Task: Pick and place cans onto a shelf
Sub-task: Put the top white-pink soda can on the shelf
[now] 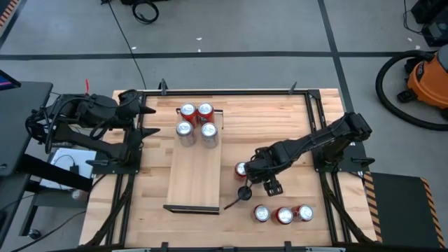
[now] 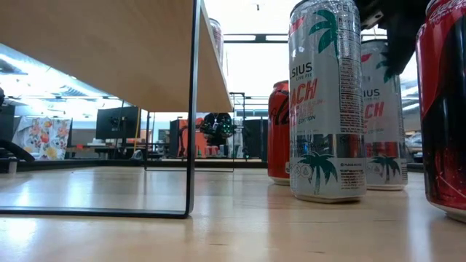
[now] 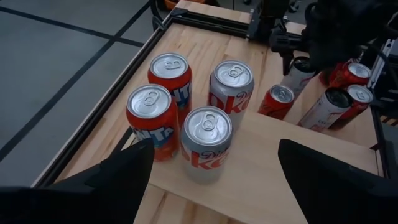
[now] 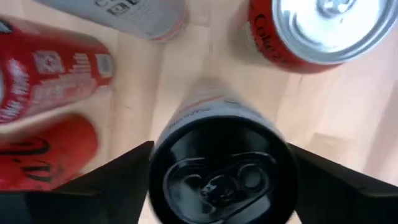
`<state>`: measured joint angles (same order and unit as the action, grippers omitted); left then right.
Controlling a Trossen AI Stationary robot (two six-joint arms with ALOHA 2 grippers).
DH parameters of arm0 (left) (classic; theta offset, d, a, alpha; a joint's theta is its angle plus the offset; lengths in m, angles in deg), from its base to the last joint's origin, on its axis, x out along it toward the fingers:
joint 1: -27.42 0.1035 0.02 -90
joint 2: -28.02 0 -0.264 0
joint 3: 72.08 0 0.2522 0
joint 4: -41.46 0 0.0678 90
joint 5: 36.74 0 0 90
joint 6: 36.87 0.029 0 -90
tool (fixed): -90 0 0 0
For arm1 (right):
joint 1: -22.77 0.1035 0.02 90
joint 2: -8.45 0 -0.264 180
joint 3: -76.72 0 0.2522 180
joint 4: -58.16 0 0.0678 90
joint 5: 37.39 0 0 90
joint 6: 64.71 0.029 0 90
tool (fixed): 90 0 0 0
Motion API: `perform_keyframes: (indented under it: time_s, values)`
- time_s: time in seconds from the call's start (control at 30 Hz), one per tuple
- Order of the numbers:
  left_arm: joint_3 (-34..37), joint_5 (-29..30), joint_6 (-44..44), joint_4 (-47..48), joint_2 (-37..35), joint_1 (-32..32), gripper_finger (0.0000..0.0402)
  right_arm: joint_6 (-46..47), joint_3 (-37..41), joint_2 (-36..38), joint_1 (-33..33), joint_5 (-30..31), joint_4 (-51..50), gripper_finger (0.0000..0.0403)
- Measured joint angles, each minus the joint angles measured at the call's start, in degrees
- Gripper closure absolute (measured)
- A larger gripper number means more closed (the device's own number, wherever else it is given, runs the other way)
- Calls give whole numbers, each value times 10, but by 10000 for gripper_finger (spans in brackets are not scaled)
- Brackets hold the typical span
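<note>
The shelf [image 1: 192,182] lies along the table's middle. Four cans stand upright on its far end: two red [image 3: 149,118] and two silver [image 3: 207,140]. My right gripper [image 1: 256,173] points down over a black-topped silver can [image 4: 221,171] that stands upright on the table right of the shelf, its base [image 2: 384,182] on the wood. The open fingers stand on either side of this can. A red can [image 1: 241,169] stands beside it. My left gripper [image 1: 152,120] waits open at the table's far left, clear of the shelf cans. My right gripper comes at the black-topped can from above, one finger [image 4: 118,180] on each side of its upper body [image 4: 186,115]. The can's top hides the fingers' inner faces, so I cannot tell whether they touch it. The can stands on the table.
Three more cans [image 1: 283,215] stand in a row near the table's front right, close to my right gripper. The shelf's near half [image 1: 190,196] is bare wood. Dark metal rails [image 2: 193,109] hold the shelf above the tabletop.
</note>
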<state>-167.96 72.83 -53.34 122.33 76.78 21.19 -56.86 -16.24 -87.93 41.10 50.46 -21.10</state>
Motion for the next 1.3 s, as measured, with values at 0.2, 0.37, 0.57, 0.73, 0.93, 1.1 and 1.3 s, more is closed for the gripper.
perform_keyframes:
  time_s: [0.2, 0.37, 0.57, 0.73, 0.93, 1.1, 1.3]
  values:
    - [0, -1, -8, 0, 0, 0, 47, 77, -6, 0, -10, -23, -9, 18]
    - [0, -1, -9, 0, 0, 0, 47, 142, -17, 0, -9, -20, -18, 10]
    - [0, -1, -8, 0, 0, 0, 47, 143, -17, 0, 0, -1, 18, 24]
    - [0, -1, -7, 0, 0, 0, 47, 148, -9, -1, -3, 11, 17, 74]
    - [0, -1, -4, 0, 0, 0, 47, 152, -15, -1, -22, -24, -3, 137]
    - [0, -1, -3, 0, 0, 0, 47, 150, -81, -1, -47, -18, -48, 137]
    - [0, -3, -3, 1, 0, 0, 47, 141, -195, -1, -84, 20, -140, 116]
